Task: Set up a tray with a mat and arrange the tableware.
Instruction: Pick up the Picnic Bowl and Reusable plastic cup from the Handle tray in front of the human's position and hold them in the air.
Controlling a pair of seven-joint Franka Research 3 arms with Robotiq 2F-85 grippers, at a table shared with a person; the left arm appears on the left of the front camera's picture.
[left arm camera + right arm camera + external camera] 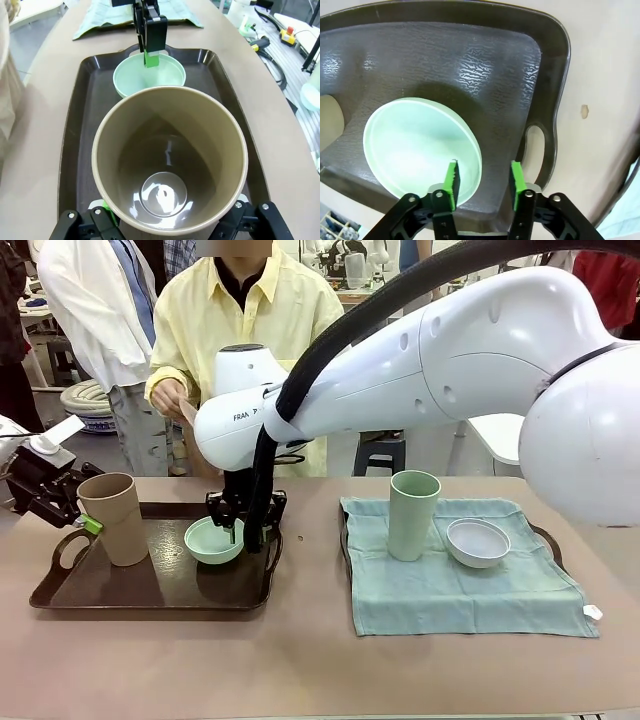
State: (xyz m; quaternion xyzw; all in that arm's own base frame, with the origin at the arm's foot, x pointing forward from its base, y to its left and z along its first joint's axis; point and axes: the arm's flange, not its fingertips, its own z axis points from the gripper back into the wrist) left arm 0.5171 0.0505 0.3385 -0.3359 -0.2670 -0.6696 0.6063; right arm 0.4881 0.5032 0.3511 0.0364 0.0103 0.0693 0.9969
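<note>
Since the mint bowl (213, 541) sits on the bare tray (150, 585) and the mat (470, 585) lies to the robot's right of it, the relation that counts is claw to rim.

Right claw (484, 181): its arm reaches across the middle of the desk (300, 660), pointing down at the bowl's edge on the side nearest the tray's right handle. Jaws astride the rim, with one green pad (452, 177) inside the bowl and the other outside, over the tray floor. The gap is narrow but looks wider than the rim. The pads do not pinch it yet. The bowl is round, so no long axis. It sits flat in the right half of the tray.

Left claw (173, 206): at the tray's left end, one finger on either side of the tan cup (115, 518). The cup is upright on the tray floor. Fingers are close against its wall; whether they grip cannot be told.

The pale green cup (412, 512) and white bowl (477, 540) stand on the mat toward its far edge, cup left of bowl. The near half is bare.

Judgement: the bowl needs a straight lift to clear the tray floor. It then stays up over its own tray while the person lays the tan mat under it.
</note>
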